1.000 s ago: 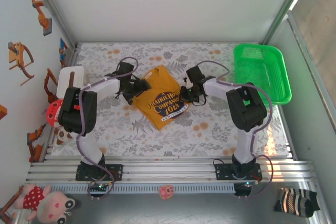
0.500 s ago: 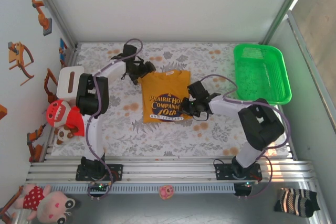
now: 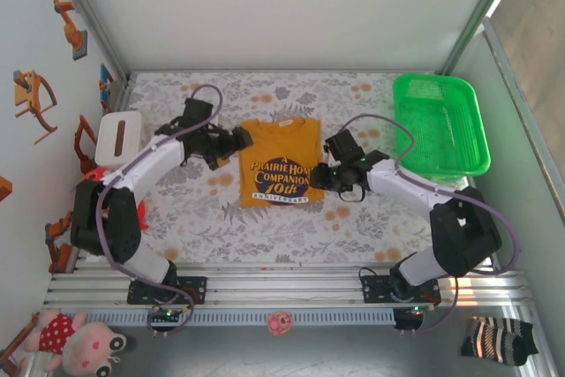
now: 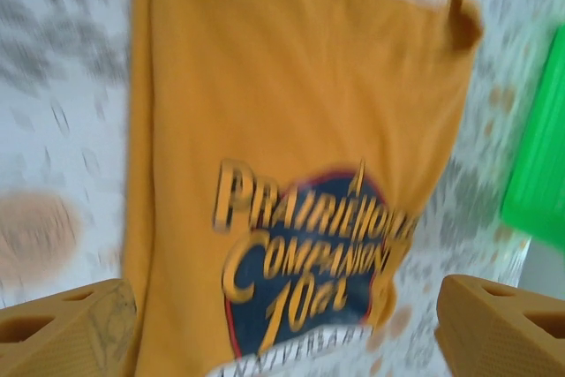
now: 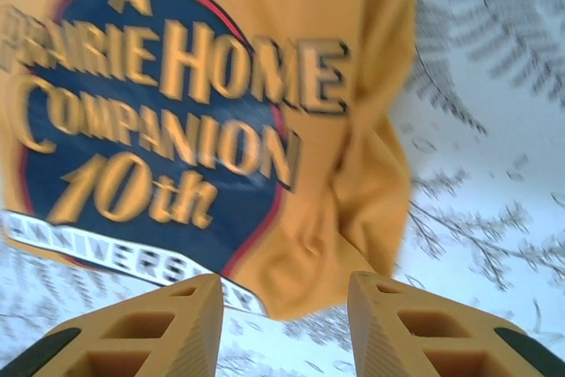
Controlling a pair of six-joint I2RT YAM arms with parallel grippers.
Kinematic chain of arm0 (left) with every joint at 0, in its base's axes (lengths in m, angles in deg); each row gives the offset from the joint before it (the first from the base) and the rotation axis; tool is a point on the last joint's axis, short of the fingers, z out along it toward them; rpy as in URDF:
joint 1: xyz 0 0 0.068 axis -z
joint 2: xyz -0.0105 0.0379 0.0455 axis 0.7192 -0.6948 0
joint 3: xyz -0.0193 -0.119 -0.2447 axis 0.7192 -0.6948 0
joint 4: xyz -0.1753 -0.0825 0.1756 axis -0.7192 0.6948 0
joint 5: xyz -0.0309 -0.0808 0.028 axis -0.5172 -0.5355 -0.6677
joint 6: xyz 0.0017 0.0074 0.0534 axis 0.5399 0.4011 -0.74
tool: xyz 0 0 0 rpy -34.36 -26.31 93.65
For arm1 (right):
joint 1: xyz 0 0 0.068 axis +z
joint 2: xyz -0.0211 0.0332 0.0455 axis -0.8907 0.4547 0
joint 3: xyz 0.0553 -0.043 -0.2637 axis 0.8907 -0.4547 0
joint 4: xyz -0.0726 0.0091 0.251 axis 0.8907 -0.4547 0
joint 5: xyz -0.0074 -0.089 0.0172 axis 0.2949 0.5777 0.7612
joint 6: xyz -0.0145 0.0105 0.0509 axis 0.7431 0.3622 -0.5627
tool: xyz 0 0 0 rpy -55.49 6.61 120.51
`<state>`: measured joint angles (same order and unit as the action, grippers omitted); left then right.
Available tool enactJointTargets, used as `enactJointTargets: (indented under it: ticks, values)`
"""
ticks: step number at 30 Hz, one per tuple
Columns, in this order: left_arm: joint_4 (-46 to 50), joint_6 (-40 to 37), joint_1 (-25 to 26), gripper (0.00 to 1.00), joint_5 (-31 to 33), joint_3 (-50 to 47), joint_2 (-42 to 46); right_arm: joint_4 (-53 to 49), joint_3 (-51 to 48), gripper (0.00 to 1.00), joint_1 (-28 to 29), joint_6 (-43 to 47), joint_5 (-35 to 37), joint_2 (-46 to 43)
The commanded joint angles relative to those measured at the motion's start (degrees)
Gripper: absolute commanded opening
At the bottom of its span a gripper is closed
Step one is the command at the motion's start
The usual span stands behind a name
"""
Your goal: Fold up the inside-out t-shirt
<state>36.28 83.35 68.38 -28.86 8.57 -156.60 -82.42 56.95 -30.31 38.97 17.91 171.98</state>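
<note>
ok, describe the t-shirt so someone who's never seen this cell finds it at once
Start at the floral-patterned table; near its centre, left of the green basket, lies the t-shirt. It is the mustard-yellow folded rectangle with a dark blue "Prairie Home Companion 10th" print facing up.

We look down on the whole table (image 3: pixel 221 218) from high at six o'clock. Our wrist cameras sit close over the t-shirt (image 3: pixel 279 143), left from nine, right from three, sharing its print (image 5: pixel 159 130).
</note>
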Motion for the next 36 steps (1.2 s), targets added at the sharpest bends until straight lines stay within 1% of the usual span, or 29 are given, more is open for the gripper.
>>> enactJointTargets:
  ticks: [1,6,10,13,15,20,23,26,30,36]
  values:
    - [0.38,1.52,3.55,0.87,2.77,-6.09,2.29,-0.65,-1.92,0.41,-0.39,2.39,-0.14,1.08]
    - [-2.67,3.77,7.04,0.85,4.87,-10.41,2.40,0.92,-2.60,0.38,-0.38,1.99,-0.51,3.15]
    - [-3.50,3.48,7.93,0.84,6.99,-8.74,0.80,1.73,-2.39,0.33,-0.44,1.92,0.03,5.01]
    - [-1.85,1.23,7.68,0.84,8.51,-2.37,-0.78,1.84,-1.60,0.27,-0.47,1.89,0.56,6.11]
    - [-0.77,-0.29,7.64,0.84,8.01,3.36,-3.74,1.92,-1.07,0.26,-0.56,1.93,0.56,6.63]
    - [-0.06,-2.19,7.40,0.84,5.64,16.97,-16.04,2.10,-0.12,0.26,-0.56,1.62,0.26,6.70]
    - [0.28,-2.43,6.93,0.84,4.26,23.09,-23.99,2.09,0.02,0.26,-0.56,1.31,0.21,6.33]
    - [1.19,-2.56,6.72,0.84,3.46,27.24,-29.95,2.16,-0.12,0.26,-0.57,1.19,0.48,5.56]
    - [1.09,-2.56,6.50,0.84,3.57,27.98,-33.09,2.29,0.05,0.26,-0.61,1.22,0.48,5.93]
    - [-0.29,-1.64,6.30,0.84,4.04,25.01,-33.35,3.24,1.07,0.26,-0.65,0.77,-0.21,7.33]
